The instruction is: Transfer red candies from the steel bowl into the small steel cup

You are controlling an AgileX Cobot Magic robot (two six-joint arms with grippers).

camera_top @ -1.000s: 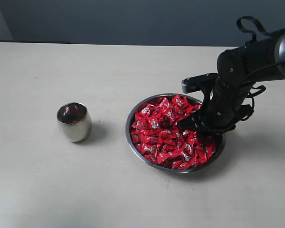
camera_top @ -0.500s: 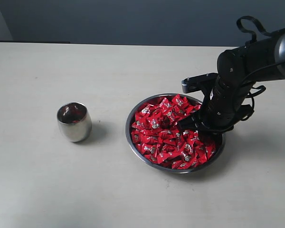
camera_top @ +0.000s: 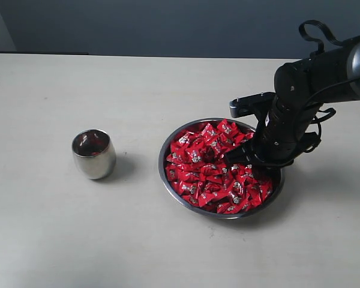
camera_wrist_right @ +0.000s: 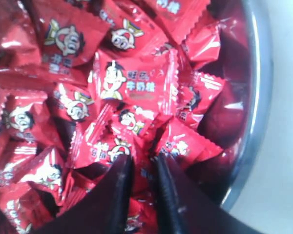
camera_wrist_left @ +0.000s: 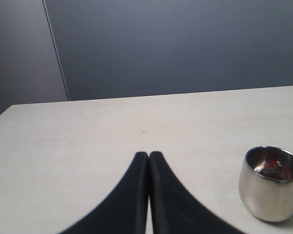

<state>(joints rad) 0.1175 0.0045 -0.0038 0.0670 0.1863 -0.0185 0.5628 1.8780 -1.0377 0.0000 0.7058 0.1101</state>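
Many small candies in shiny red crinkled wrappers (camera_top: 204,171) fill the wide, shallow, round steel bowl (camera_top: 161,168) right of centre in the exterior view, heaped almost to its rim. One small, egg-shaped polished steel cup (camera_top: 93,153) stands upright at centre left on the pale surface (camera_top: 78,240), well apart from the bowl; red shows inside it, though whether candy or reflection cannot be told. One black right arm (camera_top: 300,102) reaches down into the bowl's right side; the right jaws stand narrow with a red wrapper between the tips, firm hold uncertain. Away from the cup, the left jaws are pressed together, empty. Progress judged early: nearly the whole stock awaits transfer.
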